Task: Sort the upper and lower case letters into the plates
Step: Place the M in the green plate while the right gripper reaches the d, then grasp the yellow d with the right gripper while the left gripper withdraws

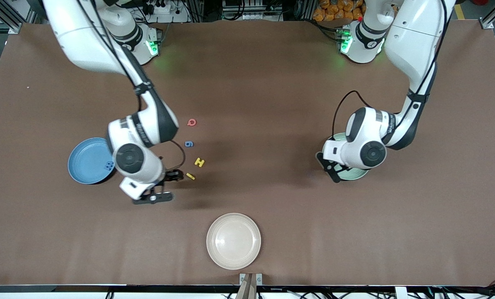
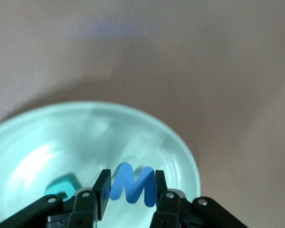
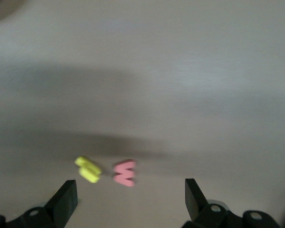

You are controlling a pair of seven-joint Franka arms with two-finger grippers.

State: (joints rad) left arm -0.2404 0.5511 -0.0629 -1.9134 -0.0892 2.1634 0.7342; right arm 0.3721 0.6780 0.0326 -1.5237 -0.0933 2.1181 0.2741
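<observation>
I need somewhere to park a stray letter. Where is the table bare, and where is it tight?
Bare cloth lies between the cream plate and the green plate, and between the two robot bases. It is crowded beside the blue plate: red, blue and two yellow letters sit close by the right end effector.

Brown table [image 1: 272, 83]: three plates [image 1: 233, 241], loose letters [image 1: 191, 122]

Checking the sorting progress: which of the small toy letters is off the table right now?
The blue letter M, pinched in the left gripper over the pale mint green plate.
</observation>
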